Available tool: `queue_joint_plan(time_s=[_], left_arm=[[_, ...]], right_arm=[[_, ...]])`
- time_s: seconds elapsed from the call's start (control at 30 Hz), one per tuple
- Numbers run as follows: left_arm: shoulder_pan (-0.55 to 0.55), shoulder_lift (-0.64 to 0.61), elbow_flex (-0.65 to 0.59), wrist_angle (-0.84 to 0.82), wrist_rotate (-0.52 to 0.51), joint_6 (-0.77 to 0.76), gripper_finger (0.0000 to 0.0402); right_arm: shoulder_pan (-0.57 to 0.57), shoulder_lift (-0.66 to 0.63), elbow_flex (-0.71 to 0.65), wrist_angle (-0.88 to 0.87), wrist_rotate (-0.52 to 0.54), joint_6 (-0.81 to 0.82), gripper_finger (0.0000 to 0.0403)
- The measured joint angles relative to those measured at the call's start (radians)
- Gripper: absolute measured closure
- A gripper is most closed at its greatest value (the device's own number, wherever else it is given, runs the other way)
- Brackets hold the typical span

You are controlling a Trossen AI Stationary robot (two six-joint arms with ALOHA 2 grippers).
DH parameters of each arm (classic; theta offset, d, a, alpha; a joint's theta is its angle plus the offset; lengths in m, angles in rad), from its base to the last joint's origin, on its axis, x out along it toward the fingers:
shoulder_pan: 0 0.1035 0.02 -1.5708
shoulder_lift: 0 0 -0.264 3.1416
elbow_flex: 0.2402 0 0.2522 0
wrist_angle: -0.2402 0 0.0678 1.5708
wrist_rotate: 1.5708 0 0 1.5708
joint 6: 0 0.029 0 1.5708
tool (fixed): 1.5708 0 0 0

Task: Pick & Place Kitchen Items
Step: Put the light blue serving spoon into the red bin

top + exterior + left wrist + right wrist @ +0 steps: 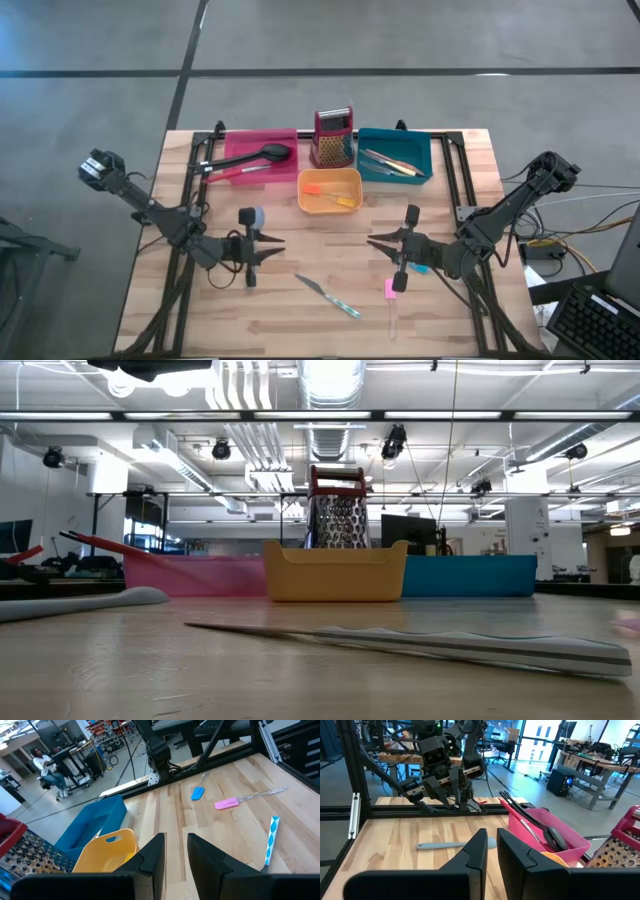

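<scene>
My left gripper [277,247] hangs part open and empty over the table's left middle; it also shows in its own wrist view [176,845]. A grey spoon [250,217] lies flat under it and also shows in the right wrist view [455,845]. My right gripper [372,243] hangs shut and empty at the right middle; it also shows in its own wrist view [492,837]. A knife with a teal patterned handle [330,296] lies between them near the front. A pink spatula [391,290] and a small blue piece [419,268] lie by the right gripper.
At the back stand a pink tray [232,148] with a black spoon and a red utensil, a yellow tray [304,198] with orange pieces, a teal tray [424,152] with several utensils, and the upright red grater [333,138]. Black frame rails run along both table sides.
</scene>
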Motion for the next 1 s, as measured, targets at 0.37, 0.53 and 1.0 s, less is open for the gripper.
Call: queue_joint_plan(time_s=[0.37, 0.53, 1.0], left_arm=[[0.0, 0.0, 0.0, 0.0, 0.001, 0.0, 0.0314], [0.0, 0.0, 0.0, 0.0, 0.001, 0.0, 0.0314], [0.0, 0.0, 0.0, 0.0, -0.008, 0.007, 0.0339]], right_arm=[[0.0, 0.0, 0.0, 0.0, 0.0, 0.005, 0.0338], [0.0, 0.0, 0.0, 0.0, 0.0, 0.001, 0.032], [0.0, 0.0, 0.0, 0.0, 0.0, 0.0, 0.0275]])
